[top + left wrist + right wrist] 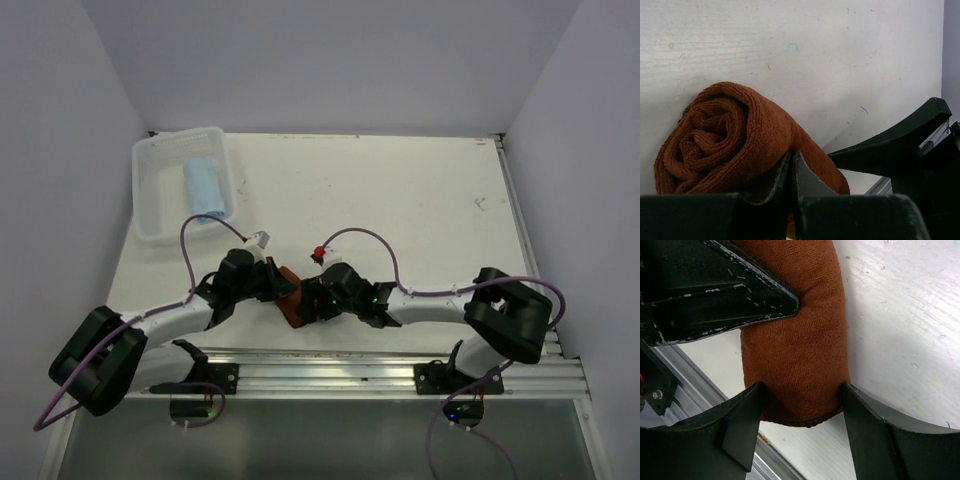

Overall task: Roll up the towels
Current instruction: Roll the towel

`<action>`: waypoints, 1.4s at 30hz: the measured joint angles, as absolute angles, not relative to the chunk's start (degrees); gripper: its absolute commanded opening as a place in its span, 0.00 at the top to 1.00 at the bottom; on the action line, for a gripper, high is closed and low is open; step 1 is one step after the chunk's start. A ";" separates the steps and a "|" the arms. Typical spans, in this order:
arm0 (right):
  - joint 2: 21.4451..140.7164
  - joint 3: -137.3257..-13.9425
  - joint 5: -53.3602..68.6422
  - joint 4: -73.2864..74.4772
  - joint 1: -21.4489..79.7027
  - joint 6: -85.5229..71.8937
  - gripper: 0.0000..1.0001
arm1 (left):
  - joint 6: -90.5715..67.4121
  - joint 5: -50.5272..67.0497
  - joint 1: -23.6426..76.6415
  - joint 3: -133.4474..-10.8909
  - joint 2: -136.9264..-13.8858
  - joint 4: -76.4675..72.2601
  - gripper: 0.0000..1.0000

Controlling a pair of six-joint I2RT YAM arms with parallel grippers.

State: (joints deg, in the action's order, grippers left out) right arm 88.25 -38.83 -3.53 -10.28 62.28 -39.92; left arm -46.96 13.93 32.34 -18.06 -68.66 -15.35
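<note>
1. Left arm (170,320) comes in from the near-left corner of the worktop (400,200). It lies low and stretches toward the middle of the near edge, with the wrist angled inward.
2. The left jaws are pressed together, tips nosed up against the side of the rust towel (730,135). I honestly can't tell if any cloth is nipped between them.
3. Right arm (430,305) pretty much mirrors it from the near-right corner, forearm low and wrist pointing in toward the left one.
4. The right jaws are spread wide, one finger on each side of the roll at the end nearer the rail. Both sit right up against the cloth, which doesn't look squashed.
5. The rust towel is rolled up and lying on the worktop just inside the middle of the near edge, between the two wrists. The left wrist cam shows the spiral at its end.
6. The sky-blue towel (204,187) is rolled too, sitting in the white basket (146,195) at the far-left corner, well apart from the action.
7. Stuff in the way:
   - The wrists are nose to nose over the roll, so the top cam sees only slivers of it.
   - In the right wrist cam the left fingers cut across the roll.
   - The aluminium rail (330,365) runs just beside the roll's end.
   - A purple cable (195,235) loops up over the left wrist.
</note>
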 measured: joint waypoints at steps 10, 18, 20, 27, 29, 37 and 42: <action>89.38 -39.59 -4.60 -9.72 62.89 -39.05 0.61 | -47.46 13.02 32.34 -16.16 -65.95 -15.22 0.92; 91.07 -45.08 -13.43 -3.49 69.43 -34.59 0.73 | -47.46 12.99 32.34 -16.40 -65.52 -14.04 0.80; 91.92 -46.81 -16.82 -1.58 71.42 -33.54 0.75 | -47.51 12.95 32.34 -16.93 -65.19 -12.91 0.74; 94.19 -50.35 -29.52 2.85 77.58 -31.20 0.77 | -47.44 11.77 32.34 -20.16 -62.17 -6.09 0.53; 94.98 -51.24 -32.40 3.49 79.05 -30.70 0.77 | -47.46 11.03 32.32 -21.47 -60.90 -3.29 0.46; 98.72 -55.09 -39.05 6.13 81.89 -29.91 0.77 | -47.24 7.35 32.23 -27.31 -58.67 8.36 0.20; 99.00 -55.40 -40.45 6.46 82.32 -29.98 0.78 | -47.51 4.49 32.14 -30.92 -56.38 15.68 0.00</action>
